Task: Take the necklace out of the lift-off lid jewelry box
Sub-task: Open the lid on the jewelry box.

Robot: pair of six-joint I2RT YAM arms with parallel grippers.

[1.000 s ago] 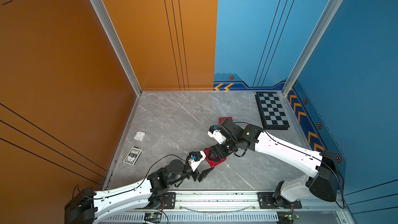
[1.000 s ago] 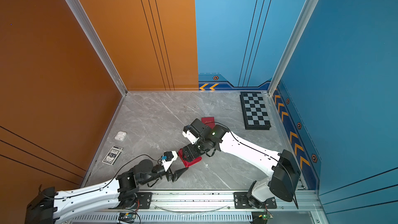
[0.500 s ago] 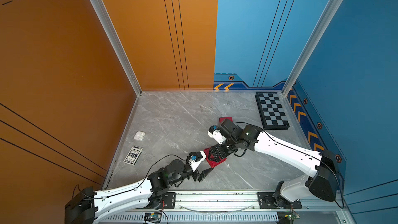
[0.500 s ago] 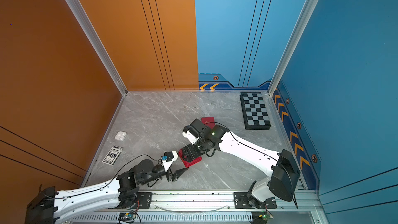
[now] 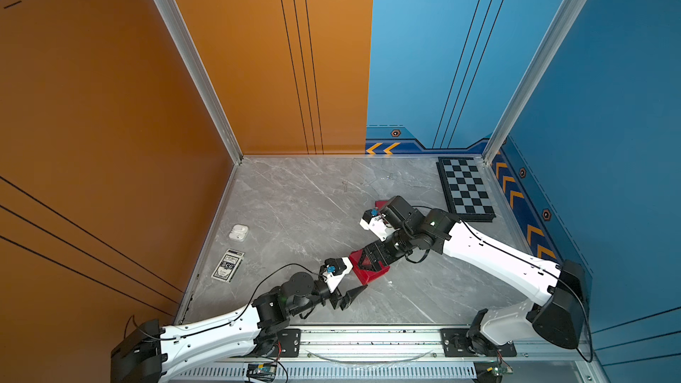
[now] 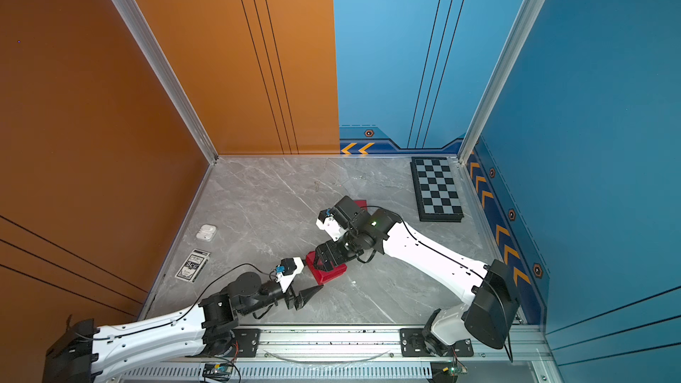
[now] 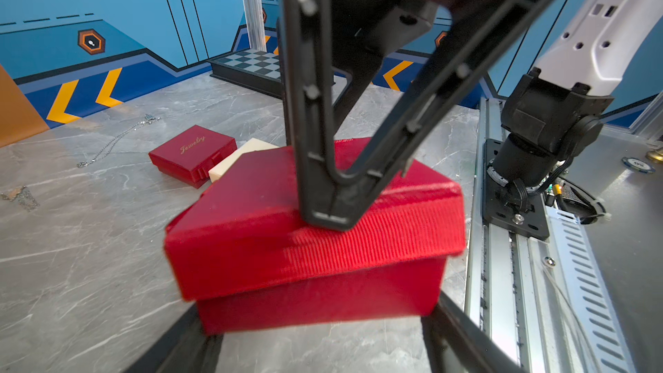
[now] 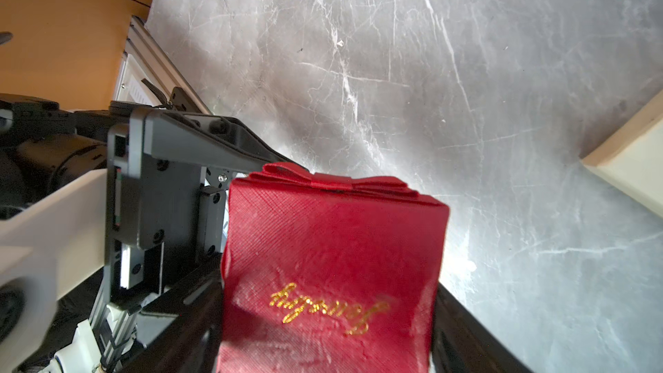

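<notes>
The red lift-off lid jewelry box point(image 5: 372, 274) is held up above the table's front middle. My right gripper point(image 5: 368, 261) reaches down from the far side and is shut on its ribbed lid point(image 7: 251, 195), which sits skewed on the base. In the right wrist view the lid point(image 8: 330, 245) fills the gap between the fingers. My left gripper point(image 7: 317, 312) comes in level from the left. Its fingertips press both ends of the base point(image 7: 315, 299). The necklace is hidden inside the box.
A second red box marked "Jewelry" point(image 7: 193, 154) and a cream foam pad point(image 7: 247, 152) lie just behind. Two silver chains point(image 7: 118, 138) lie loose farther back. A chessboard point(image 5: 465, 190) is at the back right. An earbud case point(image 5: 238, 232) and a card deck point(image 5: 227, 265) are at the left.
</notes>
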